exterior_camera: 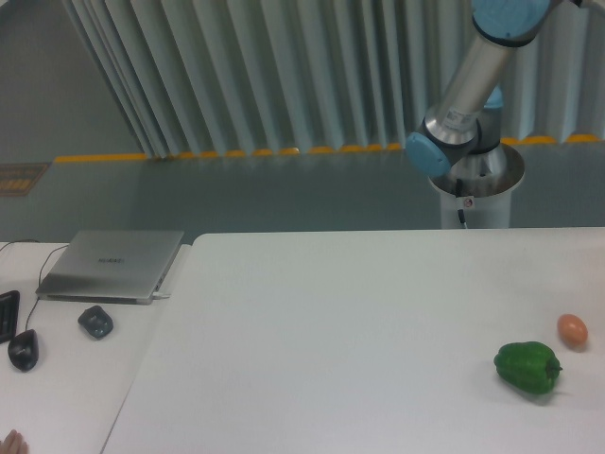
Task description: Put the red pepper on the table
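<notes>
The red pepper is out of view. The large white table fills the middle and right of the picture. Only part of the arm shows, rising from its pedestal behind the table and leaving the frame at the top right. The gripper itself is outside the picture.
A green bell pepper lies near the table's right front, with a small orange-brown egg-shaped thing just behind it. To the left stands a smaller desk with a closed laptop, a mouse and a small dark object. A fingertip shows at the bottom left corner.
</notes>
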`<action>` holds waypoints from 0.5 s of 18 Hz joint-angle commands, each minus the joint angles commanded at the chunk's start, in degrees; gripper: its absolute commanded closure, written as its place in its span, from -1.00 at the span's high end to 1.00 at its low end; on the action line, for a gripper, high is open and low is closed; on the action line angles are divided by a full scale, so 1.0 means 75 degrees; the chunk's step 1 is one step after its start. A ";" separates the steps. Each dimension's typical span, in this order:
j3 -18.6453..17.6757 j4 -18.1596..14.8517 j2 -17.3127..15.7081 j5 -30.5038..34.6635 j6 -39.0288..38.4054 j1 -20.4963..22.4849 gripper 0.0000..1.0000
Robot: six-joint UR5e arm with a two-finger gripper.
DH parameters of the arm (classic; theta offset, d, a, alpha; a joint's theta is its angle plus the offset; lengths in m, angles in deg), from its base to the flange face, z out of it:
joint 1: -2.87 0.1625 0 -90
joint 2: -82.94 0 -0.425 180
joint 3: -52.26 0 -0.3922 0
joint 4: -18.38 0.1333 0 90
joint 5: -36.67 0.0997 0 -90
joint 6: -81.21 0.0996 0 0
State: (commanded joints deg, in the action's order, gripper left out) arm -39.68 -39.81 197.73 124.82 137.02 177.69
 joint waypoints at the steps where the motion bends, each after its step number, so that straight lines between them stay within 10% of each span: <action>1: 0.0000 -0.0012 -0.0070 -0.0012 0.0012 0.0000 0.10; 9: 0.0000 -0.0913 -0.1089 -0.0141 0.0422 -0.0093 0.10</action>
State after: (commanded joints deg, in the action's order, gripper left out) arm -39.68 -46.65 189.56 123.77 140.19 176.99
